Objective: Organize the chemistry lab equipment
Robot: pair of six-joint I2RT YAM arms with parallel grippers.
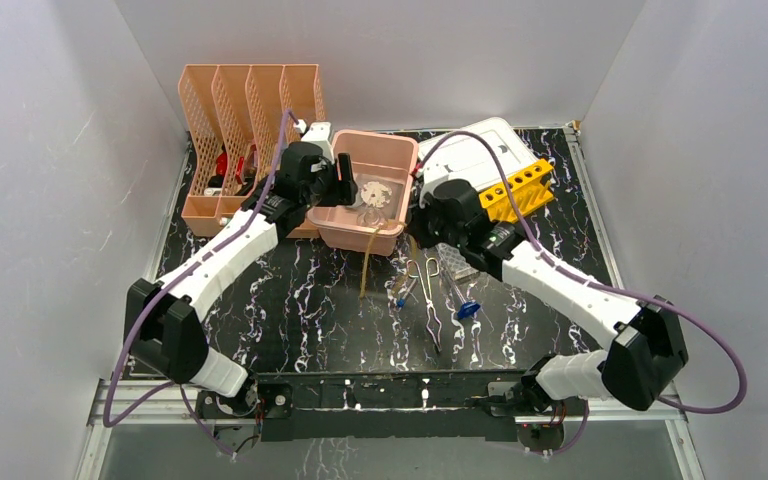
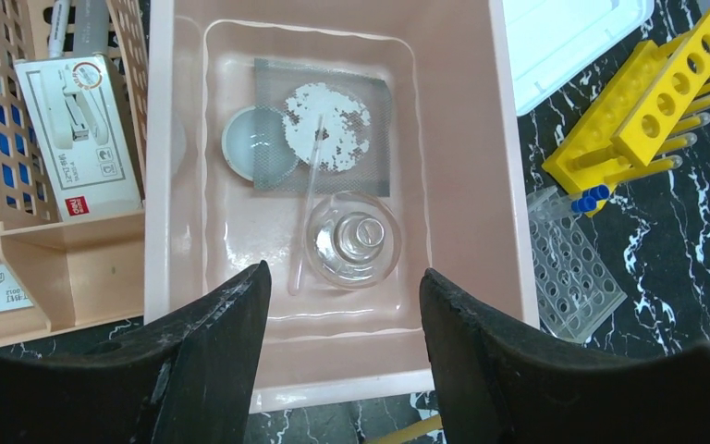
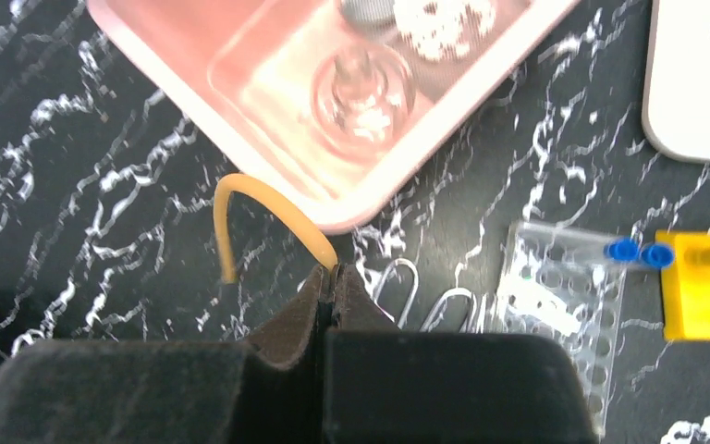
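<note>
Top external: yellow tube (image 1: 367,265), near-far axis

The robot has 2 arms. The left arm (image 1: 222,262) and the right arm (image 1: 560,285) each have smooth white shells on the long parts and big black blocks at the bends. A thin purple cable (image 1: 743,375) runs along each arm. Both arms are fixed to a flat black base bar (image 1: 390,395). The left end effector (image 2: 342,287) has 2 thick black fingers (image 2: 213,342) with rough, grainy skin. The right end effector (image 3: 331,277) is black too.
</note>
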